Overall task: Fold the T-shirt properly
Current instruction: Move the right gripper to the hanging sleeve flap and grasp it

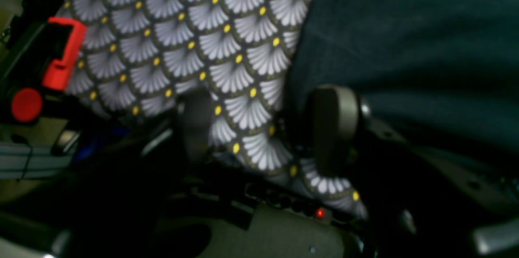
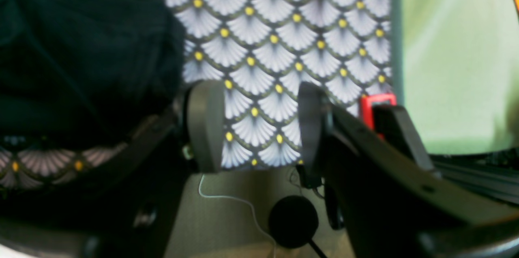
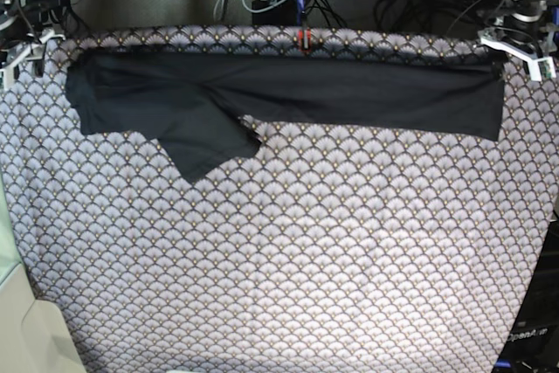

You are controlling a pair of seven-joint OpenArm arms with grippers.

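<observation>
Both my wrist views are dim and soft with blur; my fingers [image 1: 334,128] and housings sit dark and out of focus. The base view is evenly lit and sharper, the T-shirt [image 3: 349,93] matte, without glare.

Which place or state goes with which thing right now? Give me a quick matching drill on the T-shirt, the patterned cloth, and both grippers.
Things:
1. T-shirt
2. patterned cloth
3. left gripper
4. right gripper

Places or states:
A. open, over the cloth, the shirt's edge just to its right in its own wrist view
B. spread under everything, covering the table
C. lying as a long dark band along the far edge, one sleeve pointing toward the near side
D. open, over the cloth, the shirt to its left in its own wrist view

Pairs: 1-C, 2-B, 3-A, 4-D
</observation>
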